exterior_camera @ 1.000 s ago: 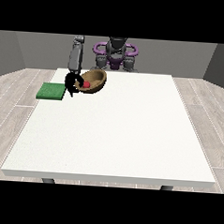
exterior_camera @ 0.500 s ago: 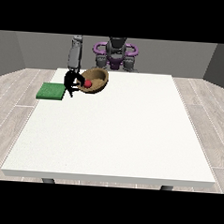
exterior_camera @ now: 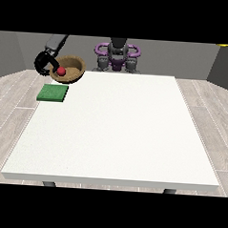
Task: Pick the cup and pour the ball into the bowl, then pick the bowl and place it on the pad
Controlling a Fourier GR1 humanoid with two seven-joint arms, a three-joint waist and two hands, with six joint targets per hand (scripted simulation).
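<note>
A brown bowl (exterior_camera: 71, 66) hangs in the air at the table's far left corner, tilted so that its opening faces the camera. A red ball (exterior_camera: 61, 71) lies inside it near the lower rim. The black hand at the view's left (exterior_camera: 43, 64) is curled round the bowl's left rim and holds it up. The green pad (exterior_camera: 52, 92) lies flat on the table just below and in front of the bowl. The cup's yellow bottom edge shows at the view's top right. The hand at the view's right is hidden from view.
The white table (exterior_camera: 119, 130) stretches wide towards the camera, with its left edge close beside the pad. The robot's purple and grey torso (exterior_camera: 117, 55) stands behind the far edge, right of the bowl.
The hand at the view's left has carried the bowl with the ball up and to the left, from beside the pad to above it. The pad has not moved.
</note>
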